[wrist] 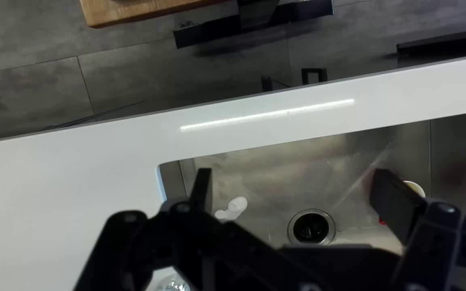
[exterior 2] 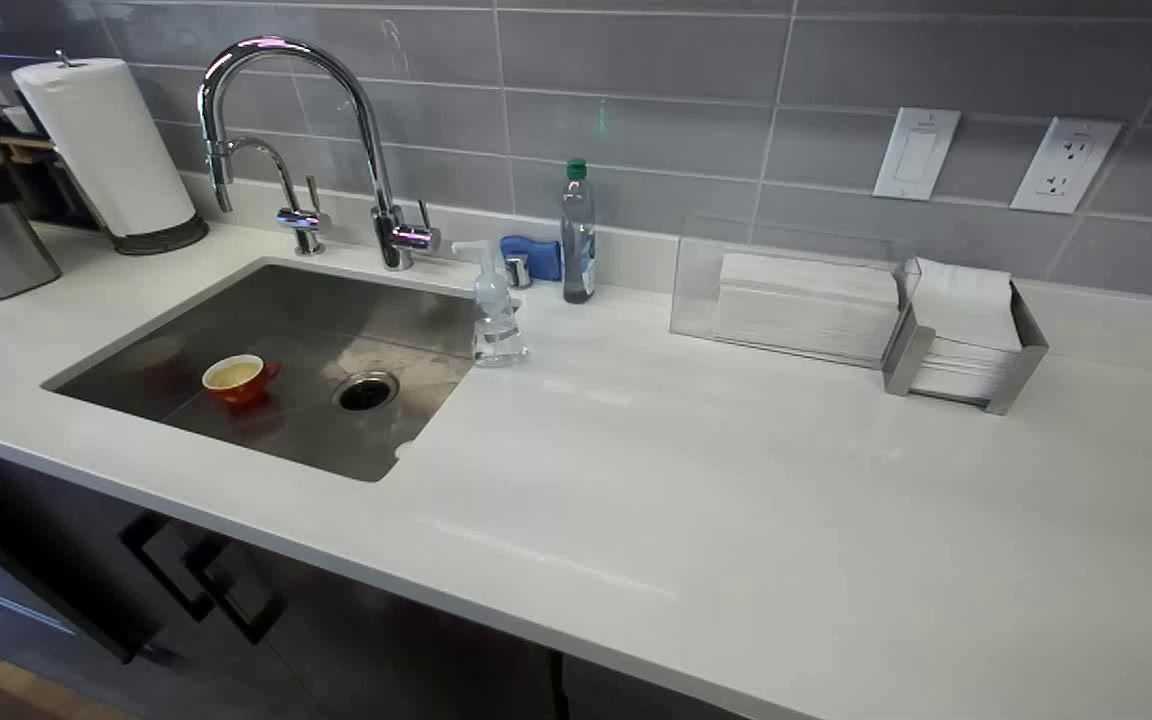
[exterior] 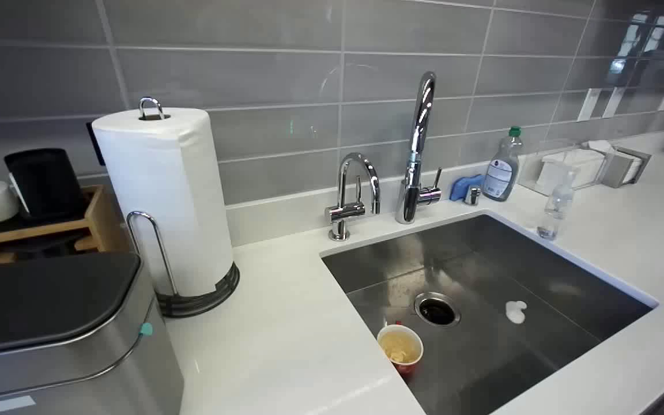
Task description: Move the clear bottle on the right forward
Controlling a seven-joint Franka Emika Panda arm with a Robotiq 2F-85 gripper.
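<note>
The clear bottle is slim and see-through with a pump top. It stands upright on the white counter at the sink's edge in both exterior views, here (exterior: pixel 557 208) and here (exterior 2: pixel 498 318). In the wrist view, only a small shiny part of the clear bottle (wrist: pixel 173 283) shows at the bottom edge, beside the left finger's linkage. My gripper (wrist: pixel 291 176) is open and empty, its fingers wide apart above the sink (wrist: pixel 257 169). The gripper does not show in the first exterior view, but shows at the far left edge of the second.
A tall tap (exterior: pixel 418 144) and a small tap (exterior: pixel 340 196) stand behind the sink. A green-topped soap bottle (exterior 2: pixel 578 240), a blue sponge (exterior 2: pixel 536 258) and napkin holders (exterior 2: pixel 966 330) line the wall. A red cup (exterior 2: pixel 238 382) sits in the sink.
</note>
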